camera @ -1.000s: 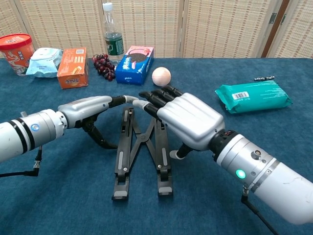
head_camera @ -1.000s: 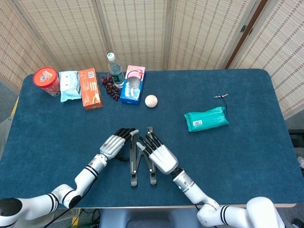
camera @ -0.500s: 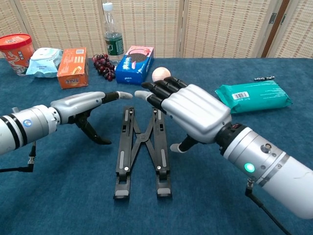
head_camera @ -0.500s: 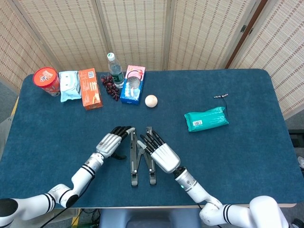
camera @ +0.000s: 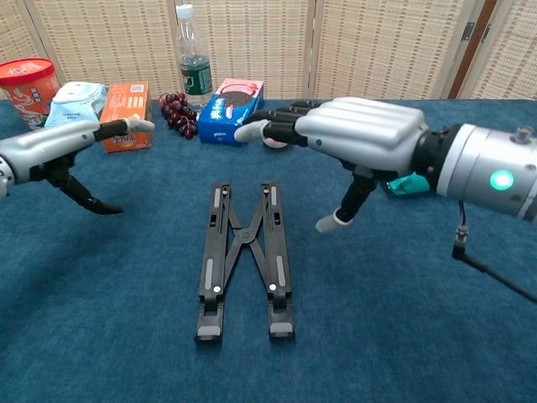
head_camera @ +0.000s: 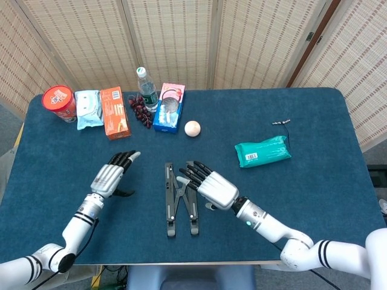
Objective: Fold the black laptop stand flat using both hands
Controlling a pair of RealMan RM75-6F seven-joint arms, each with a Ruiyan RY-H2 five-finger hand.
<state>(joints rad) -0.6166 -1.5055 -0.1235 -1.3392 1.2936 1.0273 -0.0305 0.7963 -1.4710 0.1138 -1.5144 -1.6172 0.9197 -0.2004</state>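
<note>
Your right hand (camera: 361,134) lifted off laptop stand (camera: 243,248), now hovers above its 2 o'clock side, fingers stretched and apart, holding nothing. Your left hand (camera: 63,147) pulled away to 9 o'clock, well apart, also spread and empty (one second ago both rested on rails). Stand lies low on blue table (head_camera: 314,199) at centre front, rails side by side, joined by crossed struts, touched by nobody. Fold looks done; you judge retreat phase.
</note>
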